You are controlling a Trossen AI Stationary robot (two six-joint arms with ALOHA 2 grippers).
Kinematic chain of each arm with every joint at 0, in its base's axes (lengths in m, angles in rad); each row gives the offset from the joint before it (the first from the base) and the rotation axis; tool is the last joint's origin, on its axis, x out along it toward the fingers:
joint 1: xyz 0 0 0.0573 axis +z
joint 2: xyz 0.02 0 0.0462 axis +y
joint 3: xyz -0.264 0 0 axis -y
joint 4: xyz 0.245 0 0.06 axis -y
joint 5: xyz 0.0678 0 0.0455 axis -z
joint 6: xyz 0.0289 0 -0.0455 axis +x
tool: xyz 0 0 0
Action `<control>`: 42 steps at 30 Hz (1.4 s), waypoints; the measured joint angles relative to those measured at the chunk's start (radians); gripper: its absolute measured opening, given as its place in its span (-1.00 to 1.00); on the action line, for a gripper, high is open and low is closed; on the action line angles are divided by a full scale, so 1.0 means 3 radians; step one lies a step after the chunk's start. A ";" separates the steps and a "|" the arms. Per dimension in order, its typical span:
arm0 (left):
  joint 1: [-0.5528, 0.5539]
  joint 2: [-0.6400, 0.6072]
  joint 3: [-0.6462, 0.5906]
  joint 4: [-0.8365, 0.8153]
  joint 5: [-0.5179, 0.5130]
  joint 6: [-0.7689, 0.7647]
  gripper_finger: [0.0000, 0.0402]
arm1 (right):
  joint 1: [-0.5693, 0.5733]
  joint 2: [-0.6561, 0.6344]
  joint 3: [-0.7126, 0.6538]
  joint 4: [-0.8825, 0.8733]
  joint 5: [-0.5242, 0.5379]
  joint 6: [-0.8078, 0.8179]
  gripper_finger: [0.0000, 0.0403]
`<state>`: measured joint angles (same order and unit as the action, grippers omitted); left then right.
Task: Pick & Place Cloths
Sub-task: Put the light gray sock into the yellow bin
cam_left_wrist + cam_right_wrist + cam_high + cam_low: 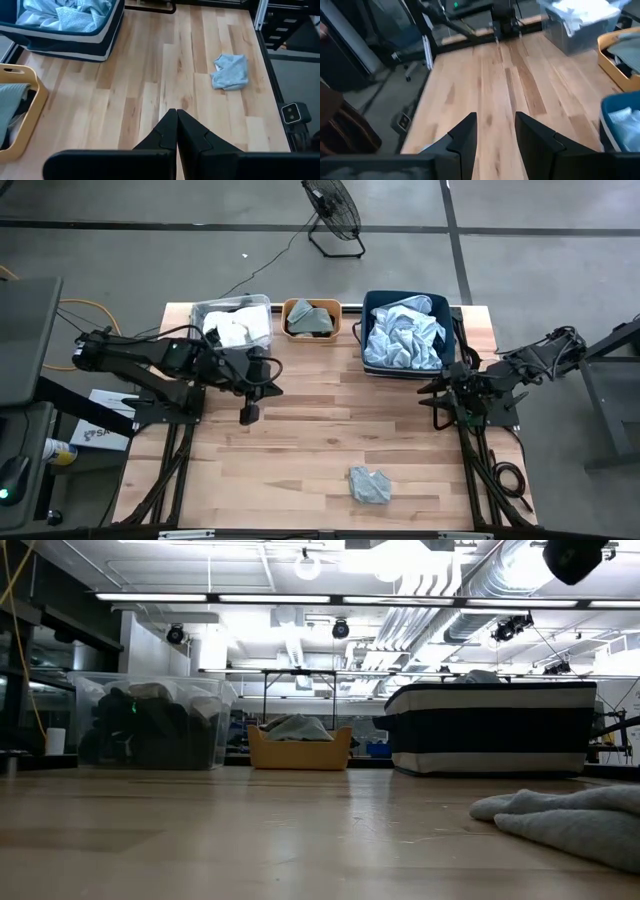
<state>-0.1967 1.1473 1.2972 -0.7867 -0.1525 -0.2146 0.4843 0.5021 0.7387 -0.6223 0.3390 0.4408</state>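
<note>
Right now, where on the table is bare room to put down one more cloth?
Bare wood lies between the three bins at the back and the small grey cloth near the front edge. The clear bin, orange bin and navy bin stand crowded in a row.

the left arm reaches in from its side with the left gripper (249, 413) pointing down, its fingers (167, 131) pressed together and empty, while the right arm sits folded at the far edge, the right gripper (437, 397) parted a little and empty.
</note>
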 joint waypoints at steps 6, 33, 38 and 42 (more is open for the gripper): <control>-0.0001 0.0000 0.0000 -0.0003 0.0000 0.0000 -1.00 | 0.0000 0.0095 0.0002 0.0629 -0.0005 0.0194 -0.38; -0.0001 0.0000 0.0000 -0.0269 0.0012 0.0000 -1.00 | 0.0006 0.1948 0.0411 0.0921 -0.0936 0.1628 -0.38; -0.0001 0.0000 0.0000 -0.0267 0.0011 0.0012 -1.00 | 0.0002 0.2241 0.0421 0.0916 -0.1800 0.2676 -0.38; -0.0001 0.0000 0.0000 -0.0265 0.0009 0.0024 -1.00 | 0.0091 0.2481 0.0421 0.0977 -0.1865 0.2896 -0.38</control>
<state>-0.1970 1.1473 1.2972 -0.8663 -0.1497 -0.2073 0.5117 1.2464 0.8650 -0.3292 -0.2206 1.3095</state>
